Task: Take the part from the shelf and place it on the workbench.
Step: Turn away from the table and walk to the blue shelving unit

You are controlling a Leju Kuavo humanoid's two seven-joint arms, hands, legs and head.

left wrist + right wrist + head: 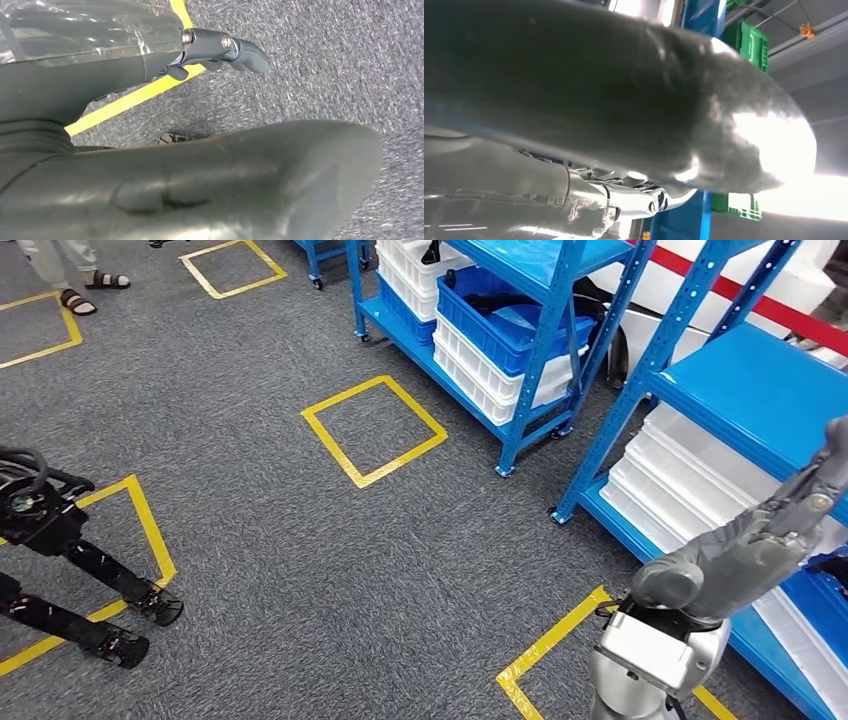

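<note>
Shelf beside raised right hand, fingers apart; left hand hangs, fingers loosely apart, holding nothing

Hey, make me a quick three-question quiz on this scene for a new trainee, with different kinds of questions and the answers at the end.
1. True or false: on the shelf rack, the blue crate sits on top of white crates.
2. Multiple choice: the tape square on the floor in front of that rack is A) red, B) yellow, C) green.
3. Short answer: what floor covering lies beneath the left hand?

Key: 1 true; 2 B; 3 grey carpet.
</note>
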